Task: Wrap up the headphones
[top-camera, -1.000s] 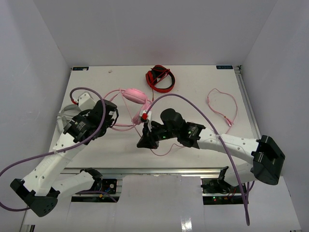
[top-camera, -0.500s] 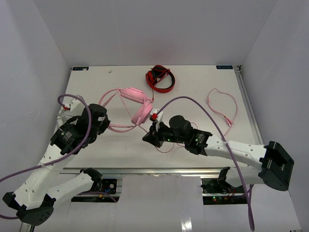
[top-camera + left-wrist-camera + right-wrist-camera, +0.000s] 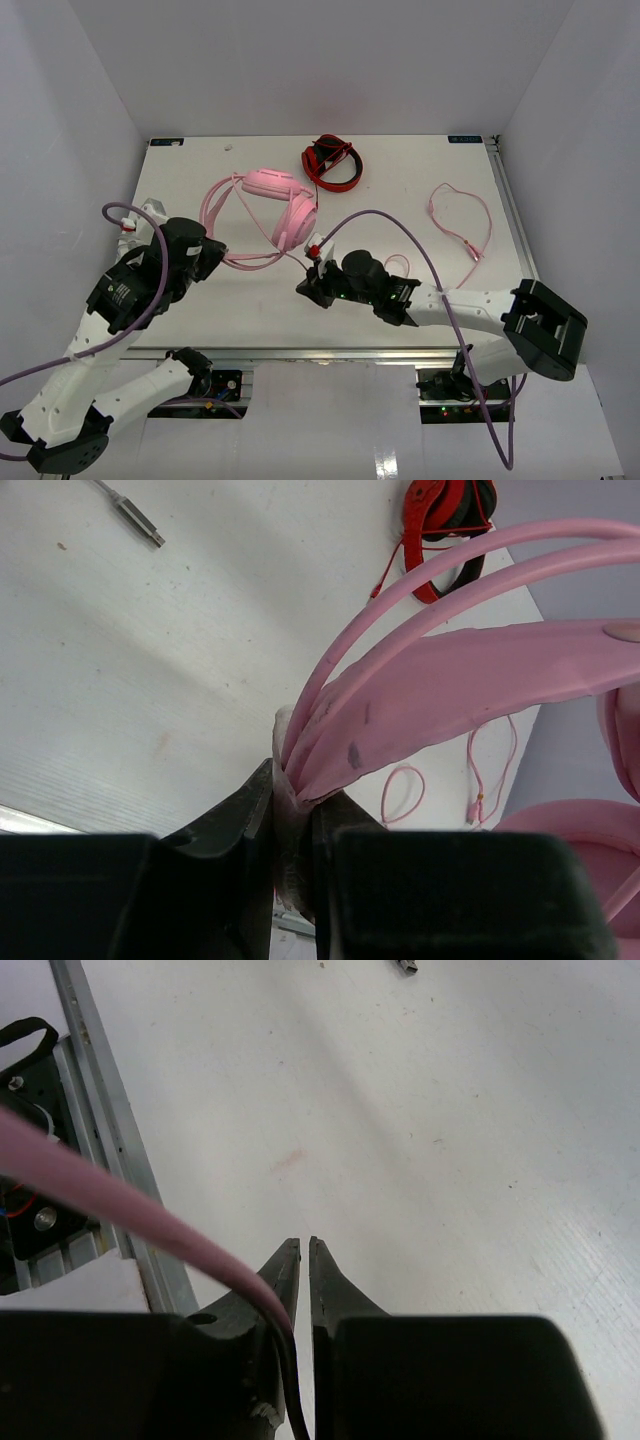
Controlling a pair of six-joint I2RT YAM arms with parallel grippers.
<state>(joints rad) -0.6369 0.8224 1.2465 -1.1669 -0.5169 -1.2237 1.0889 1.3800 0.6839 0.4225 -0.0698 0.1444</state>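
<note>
Pink headphones [image 3: 297,215] are held up left of centre above the white table [image 3: 420,170], ear cups close together, headband looping out to the left. The left gripper [image 3: 290,790] is clamped tight on the end of the headband [image 3: 450,700], fingers pressed onto the pink strips with no gap showing. The thin pink cable [image 3: 100,1190] runs from the headphones across to the right gripper [image 3: 303,1245]. Its fingers are almost together, just a sliver between the tips, and the cable enters at their base and looks pinched there. From above, the right gripper [image 3: 308,287] is near the front edge, just in front of the ear cups. Red-and-black headphones [image 3: 333,163] lie just behind the pink pair. A loose pink cord [image 3: 465,225] lies well apart at the right side. A metal jack plug [image 3: 135,515] lies on the table
</note>
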